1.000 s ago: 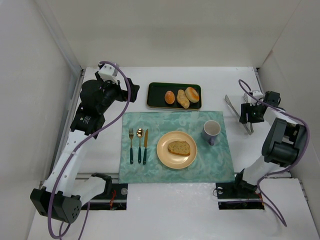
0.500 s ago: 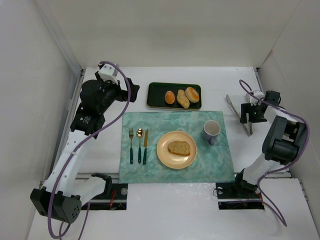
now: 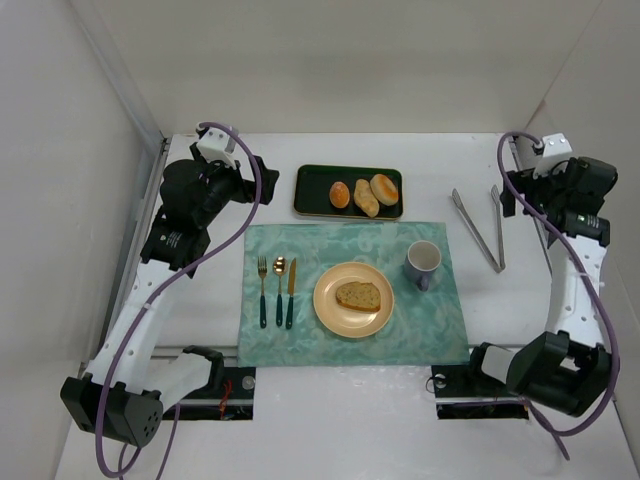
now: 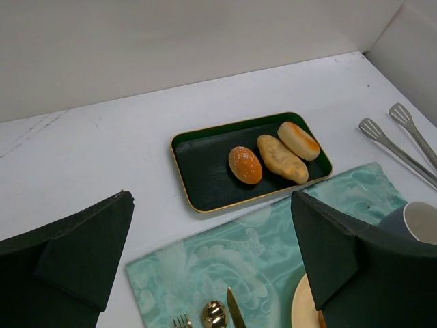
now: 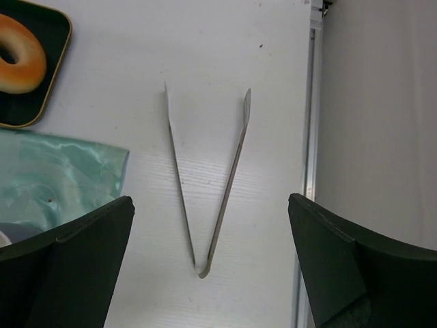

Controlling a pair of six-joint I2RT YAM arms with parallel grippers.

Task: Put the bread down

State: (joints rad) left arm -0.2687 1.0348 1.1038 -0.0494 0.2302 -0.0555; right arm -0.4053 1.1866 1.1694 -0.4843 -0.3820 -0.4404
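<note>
Currently the bread lies flat at the centre of the plate, crumb face up. On that evidence the placing step appears complete.

**Layout and reasons**
- The plate sits mid-mat, as in a table setting.
- At 9 o'clock of the plate, the fork, spoon and knife lie parallel, handles toward the arm bases.
- The cup stands upright at 2 o'clock of the plate.
- The tray lies at 12 o'clock, just beyond the mat, and carries three small rolls. It probably serves as the supply point.
- The tongs lie off the mat at 3 o'clock, on bare bench, with their arms sprung apart in a V. Parked there, they stay clear of the setting.

**Claws**
- The right claw hangs above the tongs without touching them. It is released, with its fingers spread wide and nothing between them.
- The left claw hangs at 10 o'clock of the mat, aimed toward the tray. It is likewise released and holds nothing.

**Surface and room**
- The bench is flat, matte white and evenly lit.
- Plain white walls enclose it at 9, 12 and 3 o'clock.
- The mat is pale green and patterned, and it lies smooth.
</note>
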